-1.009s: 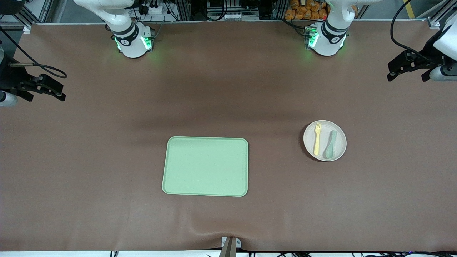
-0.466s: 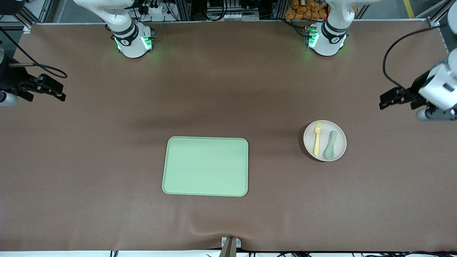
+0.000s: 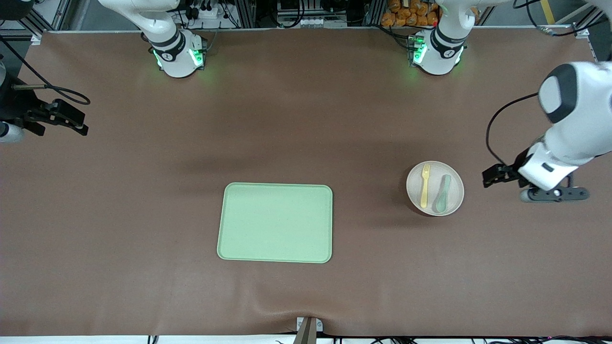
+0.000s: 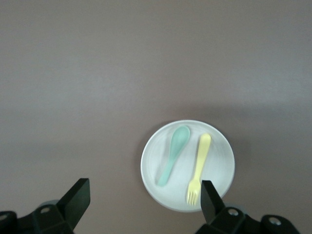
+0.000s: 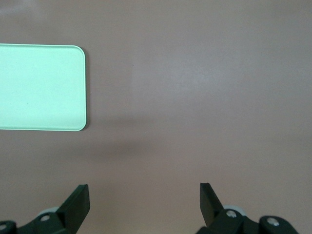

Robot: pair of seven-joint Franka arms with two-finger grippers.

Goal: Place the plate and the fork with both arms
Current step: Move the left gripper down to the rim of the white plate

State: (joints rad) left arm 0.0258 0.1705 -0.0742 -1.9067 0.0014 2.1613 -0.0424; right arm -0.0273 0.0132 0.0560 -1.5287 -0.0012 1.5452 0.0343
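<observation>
Since a second ago the left arm (image 3: 571, 119) has swung down from the table's edge at its own end, and its left tool (image 3: 497, 175) now hangs over the bare brown cover just beside the plate (image 3: 453, 203), toward the left arm's end of the table. Its two fingers (image 4: 78, 197) stand spread wide with nothing between them, and in the left wrist view the plate lies between and past them. The right arm has not shifted; it waits with the right tool (image 3: 62, 117) over the table's rim at the right arm's end, its fingers (image 5: 78, 202) likewise wide apart and empty. Plate, fork, spoon and tray all lie where they lay before. The plate is round, shallow and off-white with a smooth, matt surface and a low raised rim; it rests flat on the table, well apart from the tray and toward the left arm's end. On it lie the fork (image 3: 424, 186), slim, yellow and plastic-looking with short tines pointing away from the front camera, and beside it, not touching, a grey-green spoon (image 3: 442, 193) with a rounded bowl. The tray (image 3: 275, 222) is a pale green rectangle with rounded corners, a narrow upturned lip and a faintly speckled face. The table (image 3: 306, 119) wears a brown, leathery sheet, wrinkled near the front edge.
</observation>
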